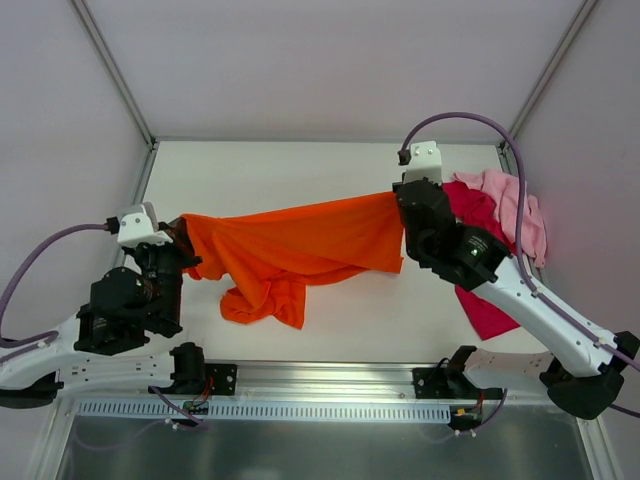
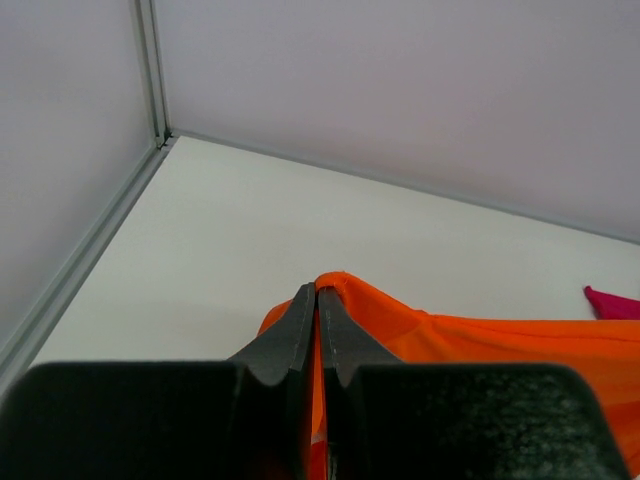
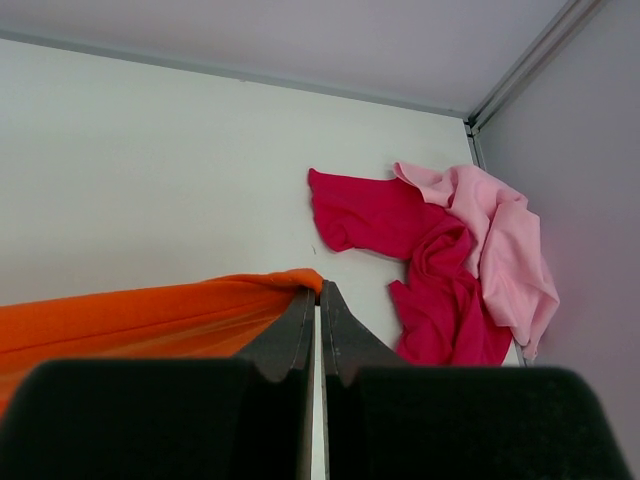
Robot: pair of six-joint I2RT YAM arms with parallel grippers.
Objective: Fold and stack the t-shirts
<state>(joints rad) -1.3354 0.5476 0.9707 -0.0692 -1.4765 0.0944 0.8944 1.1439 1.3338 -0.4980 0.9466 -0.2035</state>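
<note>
The left hand (image 2: pixel 317 293) and right hand (image 3: pixel 318 290) each clench an end of the orange shirt (image 1: pixel 300 245), holding it stretched over the worktop (image 1: pixel 280 170), its middle sagging. This looks like the spreading step; next it needs laying flat. The pink shirt (image 1: pixel 518 205) and red shirt (image 1: pixel 475 208) lie crumpled far right.

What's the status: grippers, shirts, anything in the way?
Left gripper and right gripper shut on orange t-shirt, stretched between them. Pink t-shirt and magenta t-shirt crumpled, far right. Magenta one runs under right arm.
</note>
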